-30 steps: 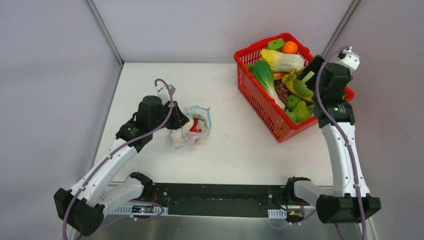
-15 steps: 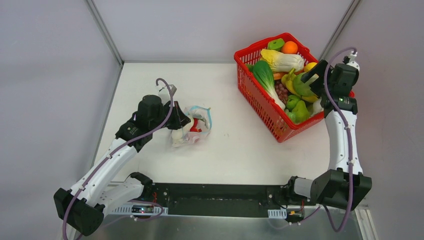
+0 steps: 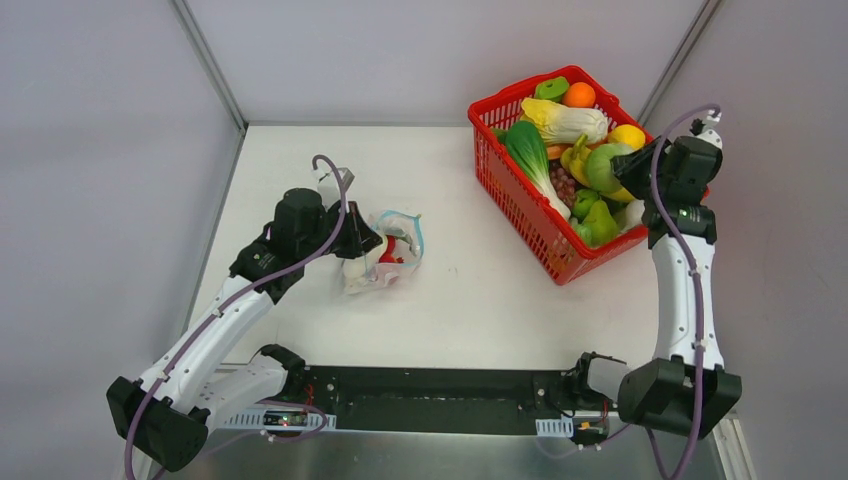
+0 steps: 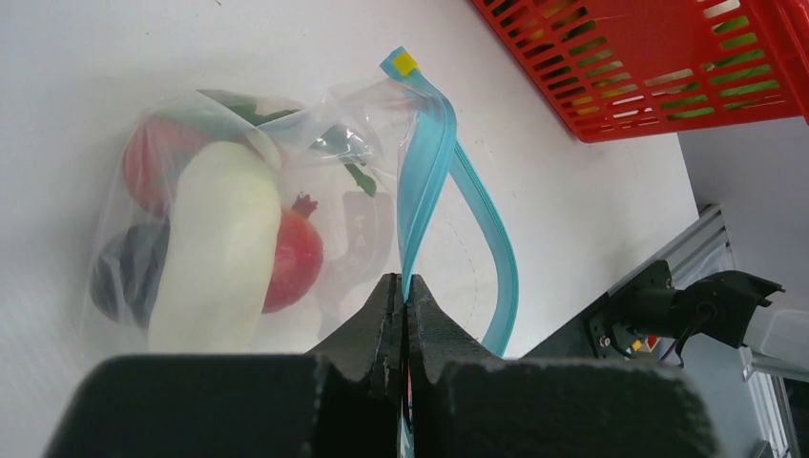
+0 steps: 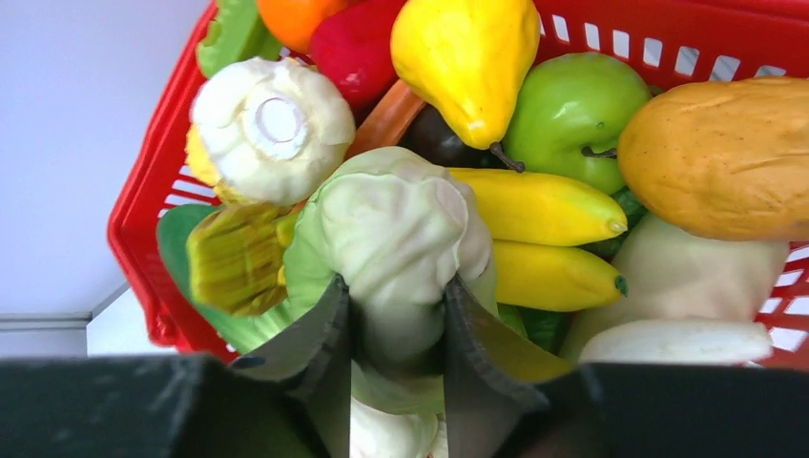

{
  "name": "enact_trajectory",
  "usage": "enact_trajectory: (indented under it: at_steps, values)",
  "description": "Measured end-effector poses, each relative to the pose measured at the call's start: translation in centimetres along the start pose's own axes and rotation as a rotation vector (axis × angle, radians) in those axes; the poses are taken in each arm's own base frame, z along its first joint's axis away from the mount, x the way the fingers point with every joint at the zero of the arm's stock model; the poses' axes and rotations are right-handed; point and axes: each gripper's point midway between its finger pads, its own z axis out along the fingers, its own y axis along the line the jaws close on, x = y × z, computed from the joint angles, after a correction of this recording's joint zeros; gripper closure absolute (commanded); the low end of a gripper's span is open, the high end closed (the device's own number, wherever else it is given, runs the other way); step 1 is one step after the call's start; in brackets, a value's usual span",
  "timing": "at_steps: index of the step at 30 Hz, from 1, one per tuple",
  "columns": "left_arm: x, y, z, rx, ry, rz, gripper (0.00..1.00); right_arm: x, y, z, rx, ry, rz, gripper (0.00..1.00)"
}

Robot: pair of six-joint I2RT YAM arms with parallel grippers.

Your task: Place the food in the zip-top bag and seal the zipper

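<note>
The clear zip-top bag [image 3: 388,255] lies on the table's left half. It holds a white radish [image 4: 215,248], a red tomato [image 4: 298,256] and a dark purple ball [image 4: 122,277]. Its teal zipper [image 4: 425,181] stands apart in a loop, so the mouth is open. My left gripper [image 4: 403,282] is shut on one strip of the zipper at the bag's near side [image 3: 362,243]. Over the red basket [image 3: 520,215], my right gripper [image 5: 396,283] is shut on a pale green cabbage [image 5: 401,224], also in the top view [image 3: 603,165].
The red mesh basket [image 5: 143,200] at the back right is piled with other toy produce: bananas [image 5: 534,205], a yellow pear [image 5: 467,57], a green apple [image 5: 572,105], a brown potato [image 5: 725,157]. The enclosure's walls stand close behind and beside it.
My right gripper has swung toward the basket's right side and closed its fingers on the cabbage. The left arm and the bag have not moved.
</note>
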Motion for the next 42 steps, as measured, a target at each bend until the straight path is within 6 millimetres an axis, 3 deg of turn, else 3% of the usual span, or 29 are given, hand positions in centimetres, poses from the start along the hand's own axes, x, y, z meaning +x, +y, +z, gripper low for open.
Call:
enact_trajectory:
  at_steps: [4,7,11,15,18,22,23,28,31,34,42]
  values:
    - [-0.1,-0.1,-0.1,0.0,0.0,0.001,1.0,-1.5,1.2,-2.9,-0.048,-0.074,-0.004,0.83]
    - [-0.2,-0.2,-0.4,0.0,-0.002,0.005,1.0,-3.1,3.1,-6.3,-0.129,-0.152,-0.003,0.81]
    - [-0.5,-0.3,-0.6,-0.002,-0.007,0.009,1.0,-4.2,7.1,-10.4,-0.336,-0.203,-0.002,0.81]
    - [-0.8,-0.1,-0.8,-0.019,-0.017,0.009,1.0,-3.2,12.3,-13.1,-0.617,-0.128,0.011,0.79]
    - [-1.0,-0.1,-0.9,-0.027,-0.023,0.009,1.0,0.0,15.8,-13.9,-0.761,-0.013,-0.01,0.77]
    - [-1.1,0.1,-1.0,-0.042,-0.028,0.008,1.0,8.4,21.1,-14.6,-0.917,0.259,-0.114,0.77]
    - [-1.1,0.2,-1.0,-0.045,-0.029,0.007,1.0,11.3,22.3,-14.9,-0.947,0.338,-0.154,0.77]
    - [-1.1,0.2,-1.0,-0.049,-0.029,-0.001,1.0,20.9,24.3,-15.7,-0.973,0.57,-0.285,0.77]
    - [-1.1,0.2,-1.0,-0.049,-0.029,-0.008,1.0,24.4,24.9,-16.1,-0.978,0.635,-0.327,0.77]
    - [-1.1,0.2,-1.0,-0.047,-0.028,-0.012,1.0,26.6,25.3,-16.4,-0.982,0.663,-0.351,0.76]
    - [-1.1,0.0,-1.0,-0.038,-0.027,-0.016,1.0,30.2,26.3,-14.8,-0.975,0.678,-0.374,0.76]
